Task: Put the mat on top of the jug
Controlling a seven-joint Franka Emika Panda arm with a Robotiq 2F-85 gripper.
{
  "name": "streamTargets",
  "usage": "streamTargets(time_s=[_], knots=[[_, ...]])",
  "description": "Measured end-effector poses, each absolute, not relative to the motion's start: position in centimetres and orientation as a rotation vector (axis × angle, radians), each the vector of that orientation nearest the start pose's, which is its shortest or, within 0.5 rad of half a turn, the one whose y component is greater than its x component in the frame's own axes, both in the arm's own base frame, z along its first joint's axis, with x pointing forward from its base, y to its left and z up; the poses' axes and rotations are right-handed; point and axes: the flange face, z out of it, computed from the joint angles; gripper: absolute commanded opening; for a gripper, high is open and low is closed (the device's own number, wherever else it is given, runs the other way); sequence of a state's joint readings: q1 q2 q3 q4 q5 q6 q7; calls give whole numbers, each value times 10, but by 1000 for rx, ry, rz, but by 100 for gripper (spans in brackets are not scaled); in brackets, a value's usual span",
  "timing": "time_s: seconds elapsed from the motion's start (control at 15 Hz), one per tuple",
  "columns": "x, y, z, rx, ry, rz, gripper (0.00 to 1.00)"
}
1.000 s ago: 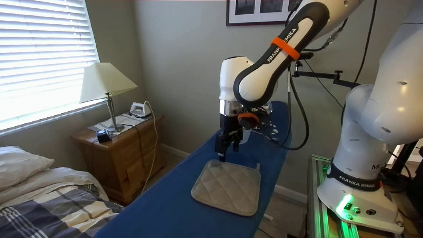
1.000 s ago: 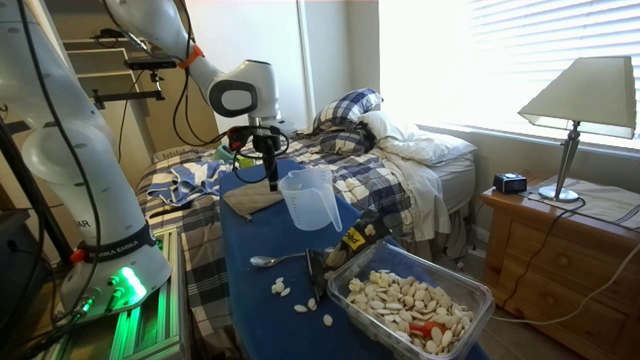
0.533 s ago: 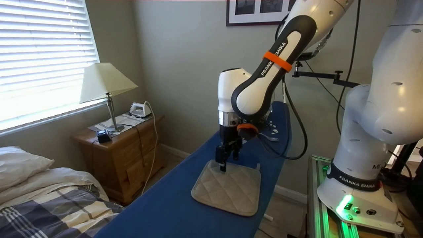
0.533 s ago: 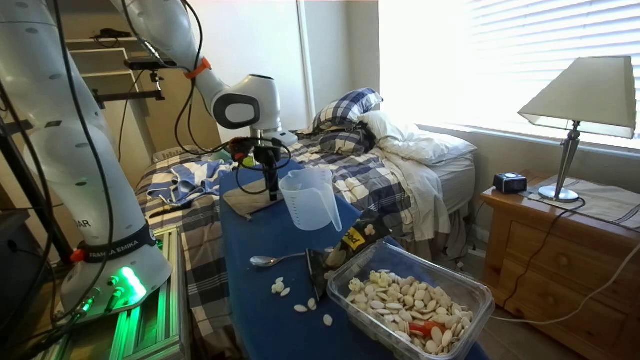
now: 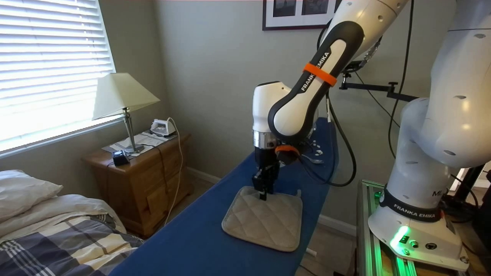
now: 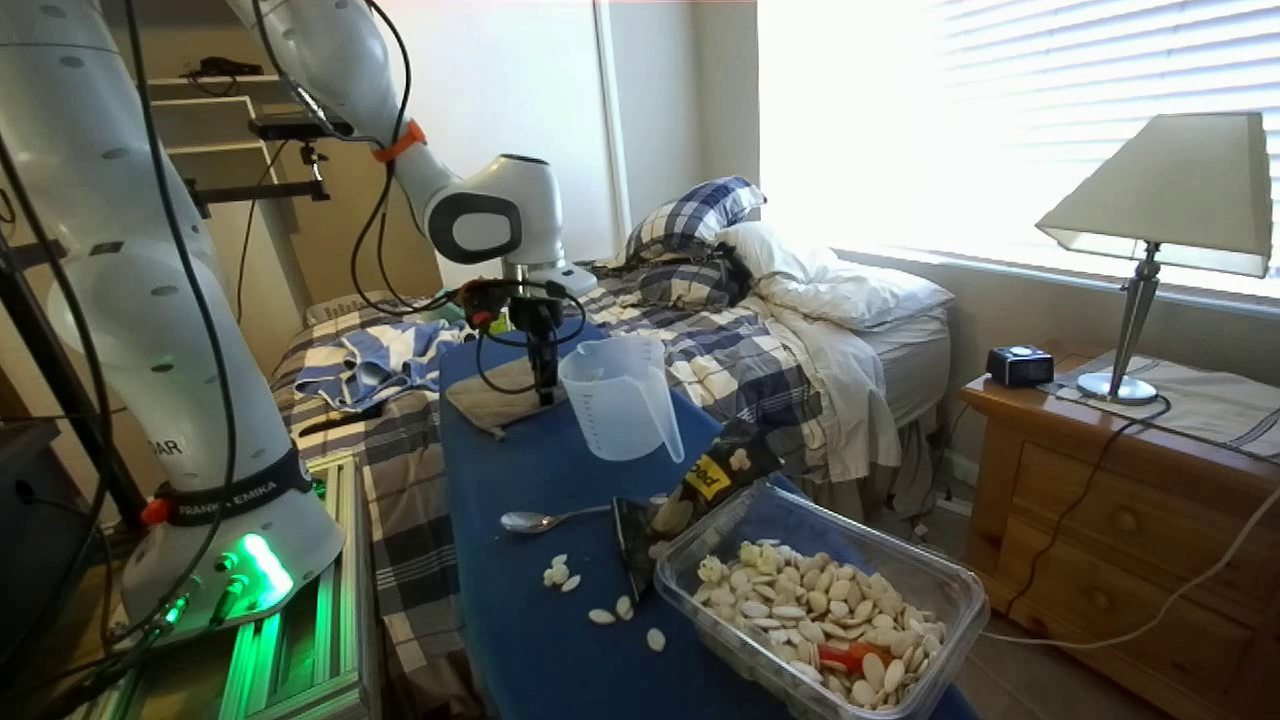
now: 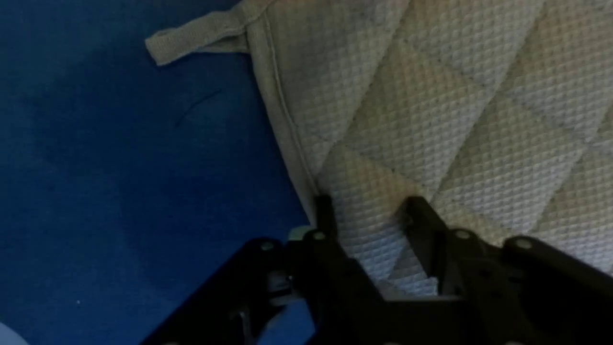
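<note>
The mat (image 5: 264,226), a beige quilted square with a small loop at one corner, lies flat on the blue board (image 5: 199,237). My gripper (image 7: 368,215) points down at the mat's edge nearest the jug. In the wrist view its fingers (image 7: 424,225) stand apart, with mat cloth (image 7: 459,143) showing in the gap and around them. The fingertips look to be touching or just over the cloth; no fold is pinched between them. The jug (image 6: 612,405), translucent with a handle, stands upright beside the gripper in an exterior view.
Past the jug lie a spoon (image 6: 545,520), a dark packet (image 6: 640,545), scattered seeds (image 6: 600,617) and a clear tub (image 6: 975,600) of seeds. A bed (image 6: 860,350) and a wooden nightstand (image 6: 1090,520) with a lamp flank the board.
The gripper has come down from above the mat's edge onto it, shifting slightly inward. Its fingers have moved closer together over the last half second. Mat and jug have stayed about in place.
</note>
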State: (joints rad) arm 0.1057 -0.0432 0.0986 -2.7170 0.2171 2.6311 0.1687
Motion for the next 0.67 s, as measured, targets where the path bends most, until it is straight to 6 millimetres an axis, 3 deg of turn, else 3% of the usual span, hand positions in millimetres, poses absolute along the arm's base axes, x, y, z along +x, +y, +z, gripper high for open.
streamTargets(time_s=[0.07,0.13,0.33,0.47,0.67], knots=[[392,74,236,-3041,238,90,3],[392,74,236,-3035,240,91,0],[392,73,236,-3012,248,94,0],[392,72,236,-3005,242,98,27],[392,73,236,-3017,211,108,46]])
